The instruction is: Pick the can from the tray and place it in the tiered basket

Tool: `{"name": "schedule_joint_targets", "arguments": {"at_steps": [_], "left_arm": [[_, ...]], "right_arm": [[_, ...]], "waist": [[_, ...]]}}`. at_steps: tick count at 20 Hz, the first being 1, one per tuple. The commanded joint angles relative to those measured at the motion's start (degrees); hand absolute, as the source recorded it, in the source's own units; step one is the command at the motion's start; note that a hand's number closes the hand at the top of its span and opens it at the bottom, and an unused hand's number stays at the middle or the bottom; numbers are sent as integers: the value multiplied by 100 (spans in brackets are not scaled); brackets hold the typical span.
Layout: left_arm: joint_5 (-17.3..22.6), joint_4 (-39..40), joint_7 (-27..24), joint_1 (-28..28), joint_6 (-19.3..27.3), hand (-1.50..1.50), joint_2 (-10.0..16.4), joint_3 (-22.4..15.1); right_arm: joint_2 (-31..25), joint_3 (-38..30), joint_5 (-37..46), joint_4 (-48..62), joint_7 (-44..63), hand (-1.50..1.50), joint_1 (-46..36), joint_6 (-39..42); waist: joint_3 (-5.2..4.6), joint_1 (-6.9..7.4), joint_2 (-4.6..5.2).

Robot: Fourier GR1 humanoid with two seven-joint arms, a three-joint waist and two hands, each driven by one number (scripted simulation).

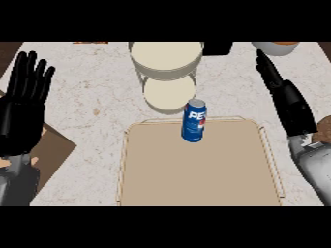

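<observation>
Standing upright at the tray's [197, 179] far edge, the can [195, 121] is untouched. Left hand [18, 114] and right hand [291, 104] are spread, empty; next, one must reach in and grasp.

A blue can [195, 121] stands upright on the tan tray [197, 179], near the tray's 12 o'clock edge. Beyond it, also toward 12 o'clock, the tiered basket [167, 60] sits on the pale counter [90, 101]. The left hand [20, 104] rests open at 10 o'clock, fingers up. The right hand [288, 99] shows at 2 o'clock, fingers straight, apart from the can.
</observation>
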Motion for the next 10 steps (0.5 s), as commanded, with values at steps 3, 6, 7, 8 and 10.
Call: {"name": "schedule_joint_targets", "arguments": {"at_steps": [3,6,7,8,10], "left_arm": [[-716,210,73,45,157,0,129,-408],[-1075,369,202,121,320,0,257,-514],[-744,361,200,241,266,0,160,-332],[-1159,552,287,97,270,0,55,-860],[-1175,520,257,225,368,0,0,-832]], "right_arm": [[821,-1070,-1914,714,-162,150,-94,573],[1509,-1700,-3231,879,244,150,-190,718],[1626,-2504,-2856,743,-325,150,127,-809],[889,-1426,-2402,1967,947,150,-240,335],[2194,-1929,-4065,1680,999,-150,72,707]], "waist": [[-87,161,169],[-13,227,293],[189,-488,233],[-110,305,338],[-28,234,318]]}}
